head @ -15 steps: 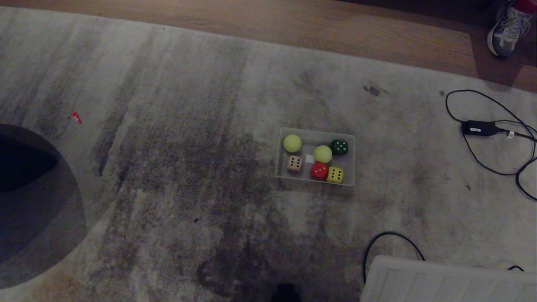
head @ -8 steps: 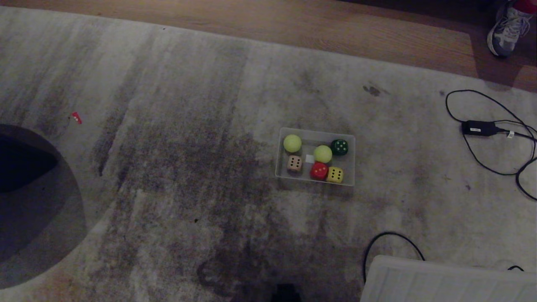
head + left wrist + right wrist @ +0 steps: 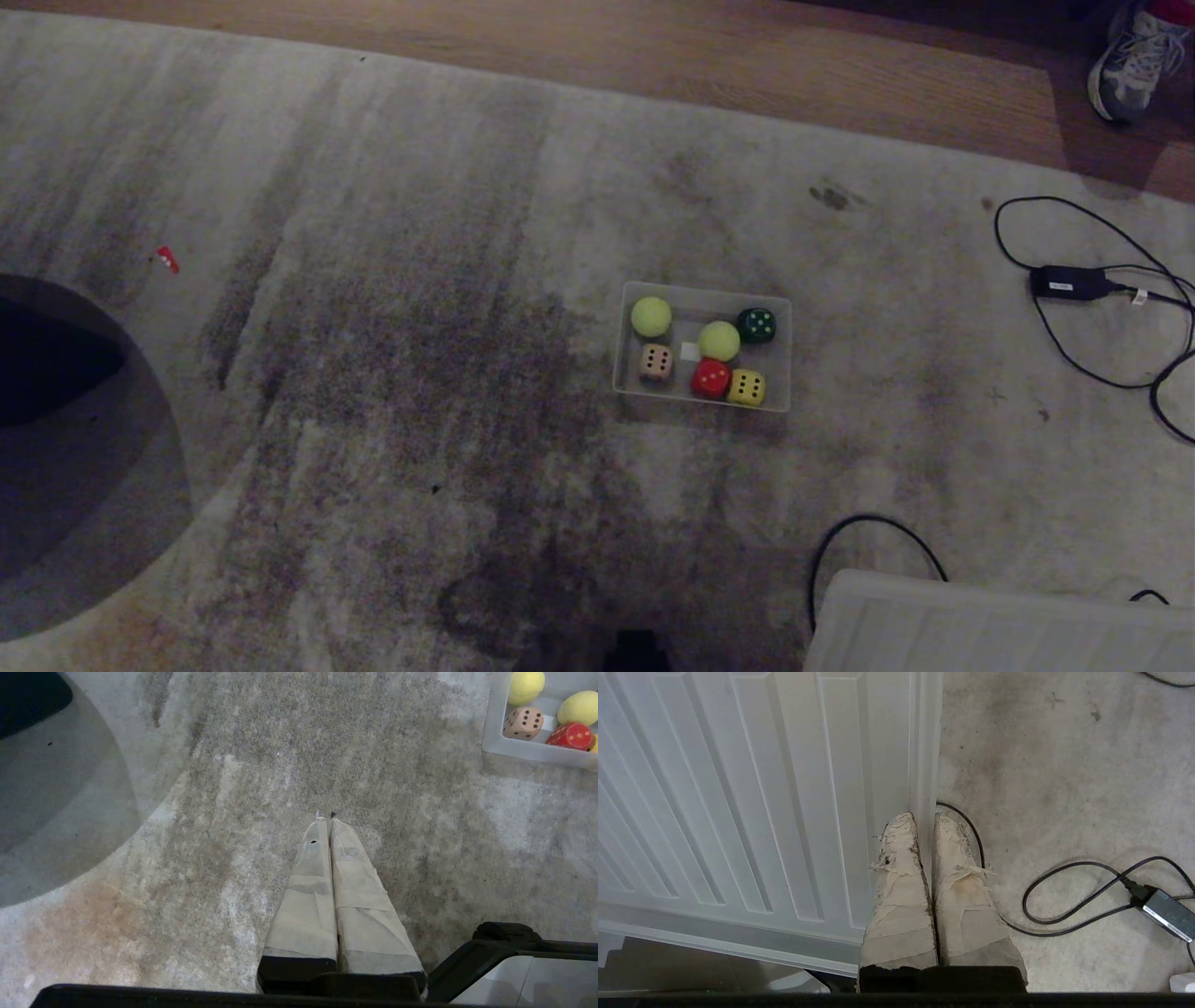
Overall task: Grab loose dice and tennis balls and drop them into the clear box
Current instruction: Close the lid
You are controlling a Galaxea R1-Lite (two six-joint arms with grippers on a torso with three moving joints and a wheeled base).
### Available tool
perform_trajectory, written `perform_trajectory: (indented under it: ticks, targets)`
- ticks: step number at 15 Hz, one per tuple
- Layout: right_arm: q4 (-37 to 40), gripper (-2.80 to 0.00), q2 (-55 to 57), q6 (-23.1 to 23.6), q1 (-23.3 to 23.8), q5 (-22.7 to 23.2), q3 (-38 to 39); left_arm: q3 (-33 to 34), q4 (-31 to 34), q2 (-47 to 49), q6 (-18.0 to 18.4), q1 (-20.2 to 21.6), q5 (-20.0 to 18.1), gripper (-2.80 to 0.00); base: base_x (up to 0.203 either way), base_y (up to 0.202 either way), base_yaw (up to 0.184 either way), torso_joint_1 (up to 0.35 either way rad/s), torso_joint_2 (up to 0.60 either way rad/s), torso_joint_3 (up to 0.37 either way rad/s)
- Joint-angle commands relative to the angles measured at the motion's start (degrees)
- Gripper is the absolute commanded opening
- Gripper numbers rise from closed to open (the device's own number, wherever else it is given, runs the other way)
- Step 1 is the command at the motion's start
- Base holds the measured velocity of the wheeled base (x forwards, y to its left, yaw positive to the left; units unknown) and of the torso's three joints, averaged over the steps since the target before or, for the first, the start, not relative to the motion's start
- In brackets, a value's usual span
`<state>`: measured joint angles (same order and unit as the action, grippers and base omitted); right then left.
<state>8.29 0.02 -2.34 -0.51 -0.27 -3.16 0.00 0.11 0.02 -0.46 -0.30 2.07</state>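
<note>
The clear box (image 3: pixel 624 373) lies on the grey rug right of centre. Inside it are two tennis balls (image 3: pixel 651 316) (image 3: pixel 719 341), a dark green die (image 3: pixel 756 324), a beige-pink die (image 3: pixel 655 362), a red die (image 3: pixel 710 378) and a yellow die (image 3: pixel 746 387). The left wrist view catches the box's near corner (image 3: pixel 490 742) with the beige-pink die (image 3: pixel 523 723) and red die (image 3: pixel 571 736). Neither arm shows in the head view. My left gripper (image 3: pixel 325 819) hangs shut and empty over bare rug, well short of the box. My right gripper (image 3: pixel 925 817) is shut and empty above the ribbed lid's edge.
A flat ribbed translucent lid (image 3: pixel 990 625) lies at the near right, with a black cable (image 3: pixel 873 527) looping beside it. A power adapter (image 3: pixel 1069 282) and its cords lie at the right. A person's shoe (image 3: pixel 1130 61) stands on the wood floor. A dark round shape (image 3: pixel 56 448) sits at the left.
The whole head view has drifted very slightly; the box, dice and balls keep their places. Both arms stay parked.
</note>
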Motion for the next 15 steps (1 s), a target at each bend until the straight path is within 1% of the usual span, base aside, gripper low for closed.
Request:
perform_trajectory:
  ticks: [1,15]
  targets:
    - [0.1,-2.8,-0.1,0.0,0.0,0.0,0.0,0.1,0.0,0.1,0.0,0.0,0.0,-2.8,0.0,0.0,0.0,0.004,0.0,-0.17]
    - [0.1,-2.8,-0.1,0.0,0.0,0.0,0.0,0.1,0.0,0.1,0.0,0.0,0.0,-2.8,0.0,0.0,0.0,0.002,0.0,-0.197]
